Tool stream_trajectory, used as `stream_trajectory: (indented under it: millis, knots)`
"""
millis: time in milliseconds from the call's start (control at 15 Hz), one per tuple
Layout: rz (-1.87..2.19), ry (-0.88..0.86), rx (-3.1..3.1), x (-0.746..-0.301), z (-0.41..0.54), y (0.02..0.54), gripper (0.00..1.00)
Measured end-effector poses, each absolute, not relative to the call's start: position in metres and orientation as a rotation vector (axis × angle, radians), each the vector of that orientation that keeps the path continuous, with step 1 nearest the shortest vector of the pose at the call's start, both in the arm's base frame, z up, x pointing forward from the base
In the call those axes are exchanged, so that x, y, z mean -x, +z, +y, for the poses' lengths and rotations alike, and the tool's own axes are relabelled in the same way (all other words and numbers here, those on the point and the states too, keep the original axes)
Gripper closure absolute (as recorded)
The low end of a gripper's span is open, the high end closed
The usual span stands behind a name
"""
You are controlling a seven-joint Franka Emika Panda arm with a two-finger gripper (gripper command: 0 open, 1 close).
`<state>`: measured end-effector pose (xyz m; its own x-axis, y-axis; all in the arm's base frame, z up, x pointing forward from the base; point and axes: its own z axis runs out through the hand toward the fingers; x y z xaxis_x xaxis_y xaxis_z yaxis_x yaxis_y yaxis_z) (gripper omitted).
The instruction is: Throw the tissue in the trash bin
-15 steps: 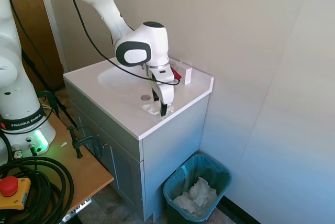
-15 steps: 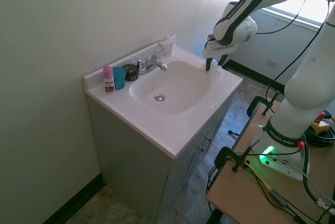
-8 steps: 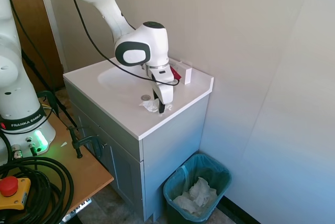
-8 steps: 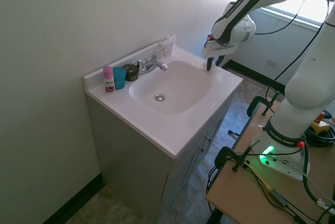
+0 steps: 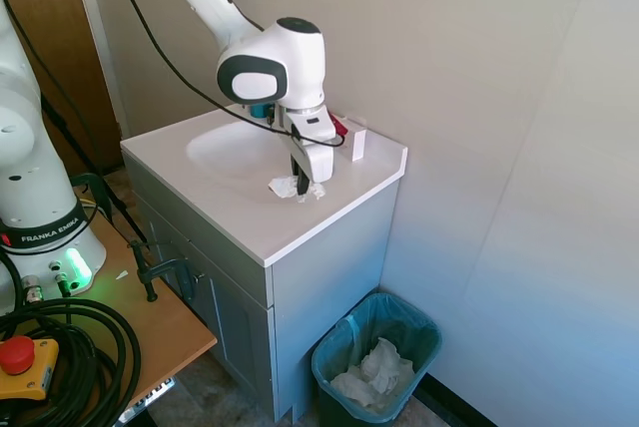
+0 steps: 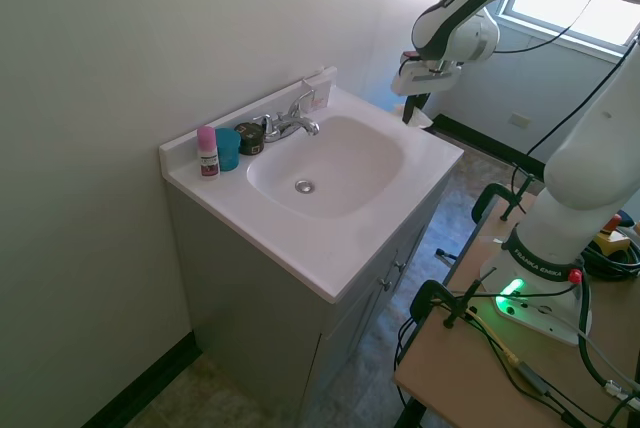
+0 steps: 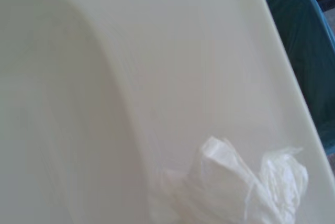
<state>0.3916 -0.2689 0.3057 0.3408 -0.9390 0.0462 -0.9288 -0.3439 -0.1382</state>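
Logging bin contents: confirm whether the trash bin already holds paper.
Yes, the first exterior view shows a wad of white crumpled paper lying inside the teal-lined trash bin.

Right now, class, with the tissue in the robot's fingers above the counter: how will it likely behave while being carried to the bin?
The tissue is thin, crumpled paper, so it is probably very light and floppy. Its ragged edges hang loose below the gripper, so it may sway or tear rather than hold shape. It should drop softly into the trash bin.

One tissue (image 5: 287, 188), one trash bin (image 5: 419, 330), one sink (image 6: 330, 163), one faucet (image 6: 290, 120), one teal cup (image 6: 228, 148), one pink-capped bottle (image 6: 207, 151).
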Motion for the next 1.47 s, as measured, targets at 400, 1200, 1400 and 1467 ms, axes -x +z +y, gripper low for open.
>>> stream_trajectory:
  millis: [400,1200,1400,1467]
  knots:
    - [1.965,-0.309,2.262,-0.399,-0.377,0.330,1.00]
    - [2.026,-0.069,2.381,-0.440,-0.418,0.232,0.00]
    - [2.010,-0.074,2.402,-0.440,-0.419,0.236,0.00]
    - [1.999,-0.080,2.409,-0.441,-0.419,0.239,0.00]
